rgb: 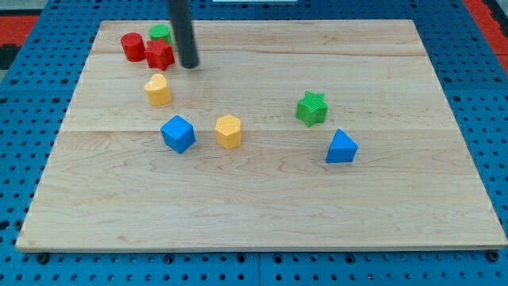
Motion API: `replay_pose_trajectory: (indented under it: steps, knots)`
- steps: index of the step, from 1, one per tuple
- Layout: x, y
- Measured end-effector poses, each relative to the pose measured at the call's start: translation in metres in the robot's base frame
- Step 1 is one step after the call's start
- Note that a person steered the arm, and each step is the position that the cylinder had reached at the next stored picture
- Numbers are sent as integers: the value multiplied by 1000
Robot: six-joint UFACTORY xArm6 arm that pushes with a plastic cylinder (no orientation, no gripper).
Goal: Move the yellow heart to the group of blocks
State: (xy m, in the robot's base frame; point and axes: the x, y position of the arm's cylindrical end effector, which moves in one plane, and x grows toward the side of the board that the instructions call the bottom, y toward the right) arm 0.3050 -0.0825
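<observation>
Wooden board (pixel 262 199) — my tip (pixel 190 65) beside red block (pixel 159 55), above yellow heart (pixel 158 90).

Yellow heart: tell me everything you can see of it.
The yellow heart is a small, matte, plastic-looking block standing flat on the wooden board, toward the view's upper left. Its lobes face the view's top. Nothing touches it: the red star-like block lies just above it, and my tip rests above and to its right.
</observation>
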Motion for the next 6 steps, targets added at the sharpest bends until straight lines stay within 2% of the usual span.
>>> replay_pose_trajectory:
  steps: [1,2,3,4,5,6]
  knots:
    - [49,40]
    - [84,0]
    - [84,-77]
    - [51,-118]
    - [50,-62]
    - [69,55]
